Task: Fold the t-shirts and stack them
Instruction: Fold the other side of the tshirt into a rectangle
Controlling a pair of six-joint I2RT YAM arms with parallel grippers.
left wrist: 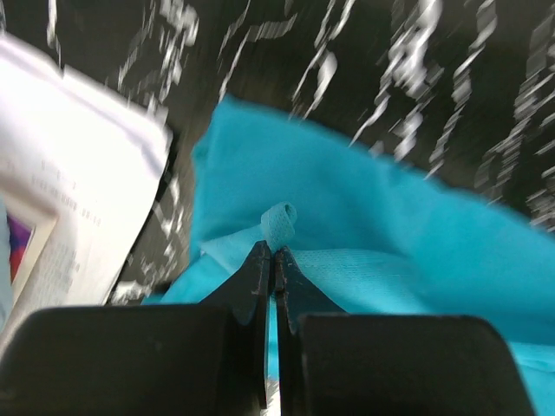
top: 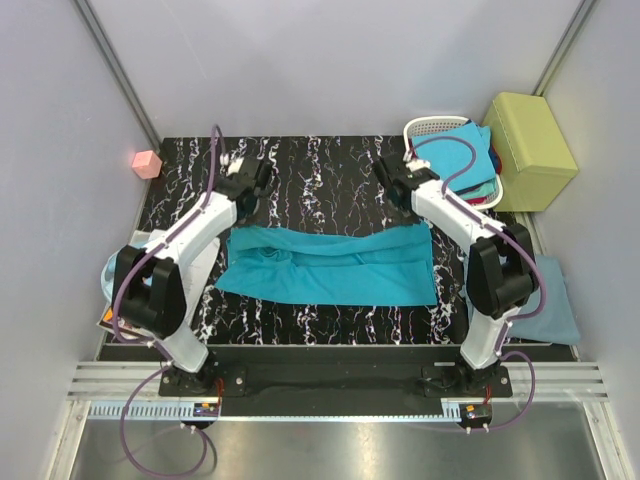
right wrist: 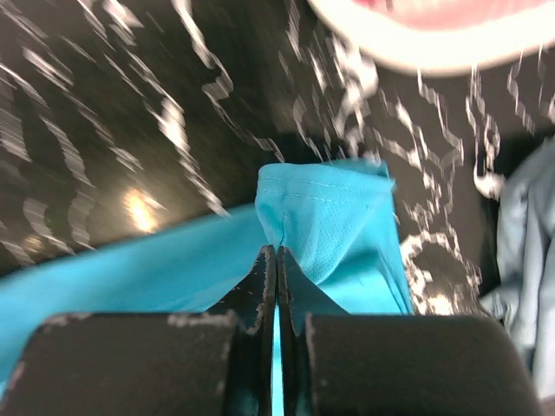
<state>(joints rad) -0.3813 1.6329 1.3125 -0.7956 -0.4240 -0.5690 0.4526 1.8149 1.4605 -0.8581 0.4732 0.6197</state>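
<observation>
Left gripper (left wrist: 275,253), seen from its own wrist camera, has its two dark fingers pressed flat together with no gap. A small curl of the teal t-shirt (left wrist: 364,217) stands up right at their tips, so the cloth is pinched there. The rest of the shirt spreads away beyond and to the right of the fingers over the black marbled table (left wrist: 286,52). A white printed sheet (left wrist: 78,173) lies to the left, just beside the shirt's edge.

From the right wrist camera, the right gripper (right wrist: 276,251) is likewise clamped tight. It holds a folded-over hemmed corner of the same shirt, which rises directly past its tips. More teal cloth trails off to the left. A grey-blue t-shirt (right wrist: 525,251) lies at the right edge, and the white basket (right wrist: 434,30) shows as a blur at the top.

From above, the teal shirt lies as a wide band across the middle of the table, between the two arms. Its far corners sit near the wrists, though the fingertips cannot be made out there. The basket holds a bright blue t-shirt (top: 476,152), beside a yellow-green box (top: 530,150).
</observation>
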